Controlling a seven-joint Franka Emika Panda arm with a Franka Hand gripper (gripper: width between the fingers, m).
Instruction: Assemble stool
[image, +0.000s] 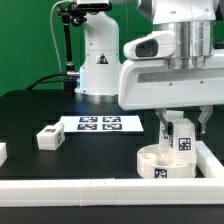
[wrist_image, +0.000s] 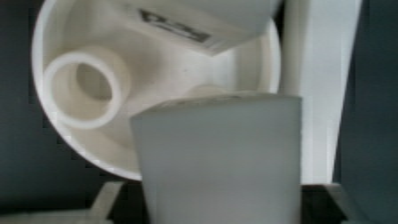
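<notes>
Stretching before a green backdrop (image: 30, 40), the matte black counter (image: 40, 105) was edged by smooth white border rails (image: 90, 190). A thick round white plastic seat (image: 148, 160) lay flat near the exterior view's right. The fingers (image: 164, 126) clamped a short blocky white tagged leg (image: 182, 138) upright, long axis vertical, directly over the seat.

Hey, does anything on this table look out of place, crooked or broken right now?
Nothing looks damaged or spilled. One short white blocky leg lies loose and slightly skewed on the black table, apart from the thick round white seat; ordinary for unassembled parts.
</notes>
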